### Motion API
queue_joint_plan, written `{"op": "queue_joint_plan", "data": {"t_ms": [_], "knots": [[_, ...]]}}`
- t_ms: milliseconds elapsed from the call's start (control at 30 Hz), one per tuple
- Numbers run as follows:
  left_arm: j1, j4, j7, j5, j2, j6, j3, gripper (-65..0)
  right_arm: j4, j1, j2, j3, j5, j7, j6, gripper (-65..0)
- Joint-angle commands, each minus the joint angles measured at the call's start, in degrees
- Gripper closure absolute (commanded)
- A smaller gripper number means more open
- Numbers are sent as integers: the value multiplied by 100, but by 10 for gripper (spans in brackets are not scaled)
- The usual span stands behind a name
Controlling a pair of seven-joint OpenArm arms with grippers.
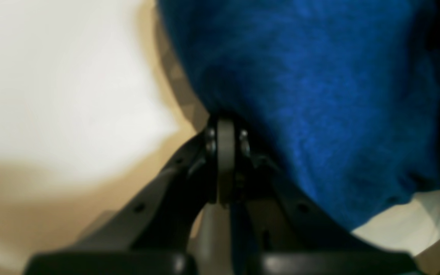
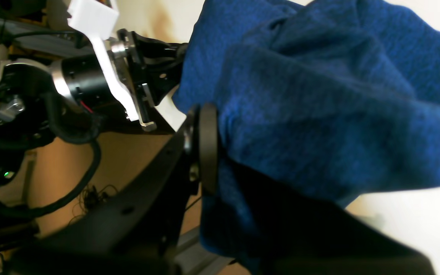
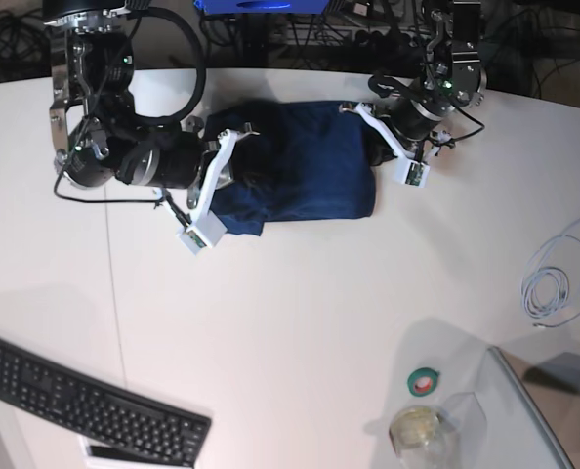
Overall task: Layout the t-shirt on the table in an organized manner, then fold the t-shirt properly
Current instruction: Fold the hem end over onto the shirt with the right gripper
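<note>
Left gripper (image 1: 225, 126): jaws pressed together, a bunched edge of the t-shirt (image 1: 319, 95) pinched at the tips. Right gripper (image 2: 204, 149): nearly closed, blue fabric clamped between the jaws and draped over them. T-shirt: held between both arms as a partly folded navy strip at the far middle of the table (image 3: 300, 293). Nearer edge: black keyboard (image 3: 90, 396), green tape roll (image 3: 424, 382), clear jar (image 3: 417, 430). Right side: coiled white cable (image 3: 559, 278).
</note>
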Motion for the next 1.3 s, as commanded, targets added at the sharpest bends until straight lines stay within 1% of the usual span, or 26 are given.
{"op": "queue_joint_plan", "data": {"t_ms": [0, 33, 100, 333, 400, 467, 567, 667, 800, 967, 1167, 1267], "knots": [[-11, 107, -65, -59, -5, 66, 132, 0, 103, 73, -23, 8, 135, 91, -109, -8], [-11, 115, -65, -59, -14, 119, 255, 0, 112, 108, -5, 8, 135, 91, -214, -8], [-73, 124, -65, -59, -14, 163, 431, 0, 112, 125, 91, -1, 152, 91, -311, -8], [-117, 115, -65, -68, 13, 189, 836, 0, 103, 134, 126, 8, 143, 91, -320, -8], [-117, 124, -65, -68, 13, 374, 853, 0, 77, 134, 126, -27, 135, 91, -320, -8], [-117, 124, -65, -68, 13, 444, 853, 0, 68, 231, 126, -36, 135, 100, -320, -8], [-117, 124, -65, -68, 4, 444, 853, 0, -143, 389, 100, -36, 135, 100, -320, -8], [-117, 124, -65, -68, 4, 444, 853, 0, -679, 609, 100, -36, 135, 108, -320, -8], [-117, 124, -65, -68, 4, 444, 853, 0, -1066, 741, 100, -124, 135, 249, -320, -8], [-117, 124, -65, -68, 21, 444, 853, 0, -1136, 750, 100, -510, 135, 267, -320, -8], [-126, 124, -65, -68, 109, 444, 862, 0, -1136, 750, 91, -484, 135, 267, -328, -8], [-126, 124, -65, -59, 153, 444, 871, 0, -1136, 723, 91, -510, 179, 267, -407, -8]]}}
